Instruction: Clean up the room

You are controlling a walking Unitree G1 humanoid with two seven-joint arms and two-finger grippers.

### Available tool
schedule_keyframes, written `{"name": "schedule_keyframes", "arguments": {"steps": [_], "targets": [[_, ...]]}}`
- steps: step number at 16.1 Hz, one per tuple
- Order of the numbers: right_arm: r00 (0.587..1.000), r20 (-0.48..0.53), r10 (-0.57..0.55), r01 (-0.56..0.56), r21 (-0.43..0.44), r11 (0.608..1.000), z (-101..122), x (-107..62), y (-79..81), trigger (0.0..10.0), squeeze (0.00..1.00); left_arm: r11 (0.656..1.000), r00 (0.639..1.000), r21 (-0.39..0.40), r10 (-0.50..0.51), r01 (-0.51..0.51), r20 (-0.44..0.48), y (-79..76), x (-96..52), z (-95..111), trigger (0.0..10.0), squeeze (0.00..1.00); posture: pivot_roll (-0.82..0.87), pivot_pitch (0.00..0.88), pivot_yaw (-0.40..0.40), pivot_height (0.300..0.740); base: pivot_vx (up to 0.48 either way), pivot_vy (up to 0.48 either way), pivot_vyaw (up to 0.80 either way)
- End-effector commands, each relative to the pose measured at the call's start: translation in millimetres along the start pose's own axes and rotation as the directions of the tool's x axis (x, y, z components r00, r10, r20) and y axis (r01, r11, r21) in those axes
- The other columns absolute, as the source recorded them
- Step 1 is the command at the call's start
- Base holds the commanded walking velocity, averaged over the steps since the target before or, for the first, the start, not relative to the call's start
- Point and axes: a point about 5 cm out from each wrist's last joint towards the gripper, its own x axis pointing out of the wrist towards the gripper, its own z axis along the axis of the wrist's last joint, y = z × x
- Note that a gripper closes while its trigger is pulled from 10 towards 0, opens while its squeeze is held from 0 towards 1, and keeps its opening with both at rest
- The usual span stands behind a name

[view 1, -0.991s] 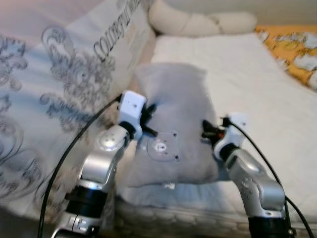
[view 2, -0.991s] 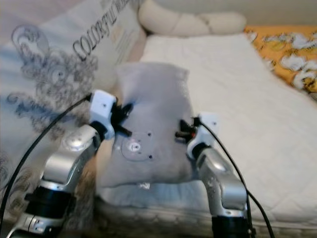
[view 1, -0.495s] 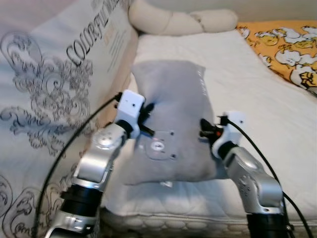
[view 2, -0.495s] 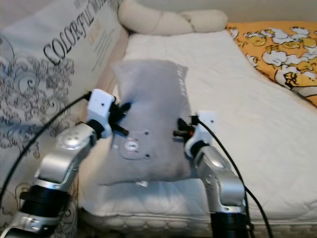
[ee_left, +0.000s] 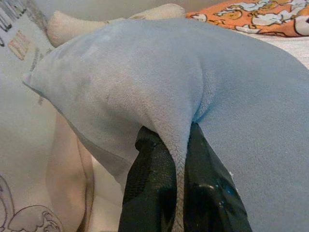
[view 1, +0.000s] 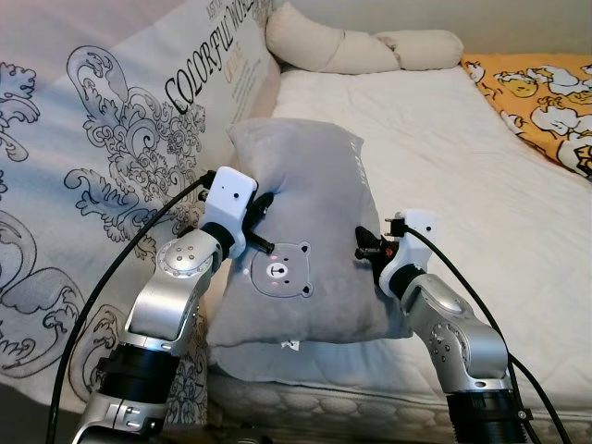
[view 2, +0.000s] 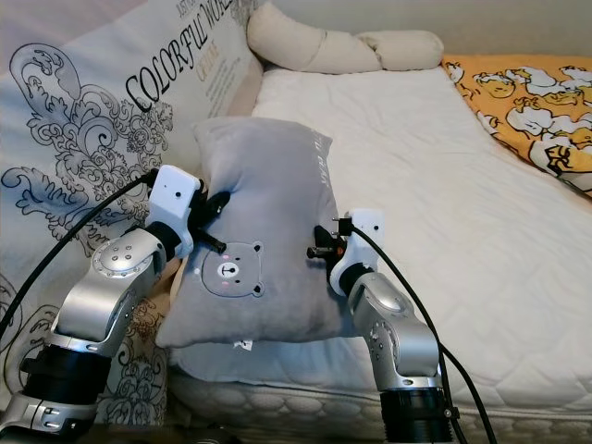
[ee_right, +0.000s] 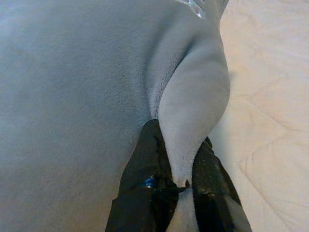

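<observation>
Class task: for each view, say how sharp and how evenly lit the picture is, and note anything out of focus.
Eye views: sharp, soft even daylight, faint shade under the pillow held by the left gripper and right gripper. Left wrist view: pillow plush crisp, fingers dark, backrest print blurred. Right wrist view: plush sharp, mattress soft and pale.

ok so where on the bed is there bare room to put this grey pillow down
The bare white mattress is free between the grey bear-face pillow and the orange duck-print blanket. The head end is crowded by the cream bolster; the left edge by the big printed cushion. Left pincer and right pincer both pinch the pillow.
</observation>
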Motion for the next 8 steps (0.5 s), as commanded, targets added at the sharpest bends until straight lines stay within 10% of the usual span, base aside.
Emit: {"name": "schedule_keyframes", "arguments": {"steps": [1,8], "targets": [[0.999,0.028,0.015,-0.015,0.002,1.0,7,7.6,3.4,10.0,0.0,0.999,1.0,0.05,-0.016,0.014,0.027,4.8,5.9,10,10.0,0.0,0.1,0.0,0.053,0.74,0.0,0.0,0.0],[0.981,-0.132,0.141,-0.128,0.105,0.986,-15,72.3,35.2,10.0,0.0,0.933,0.996,0.36,0.016,0.019,-0.093,61.0,34.0,34,10.0,0.0,0.17,0.0,0.049,0.74,0.0,0.0,0.0]]}}
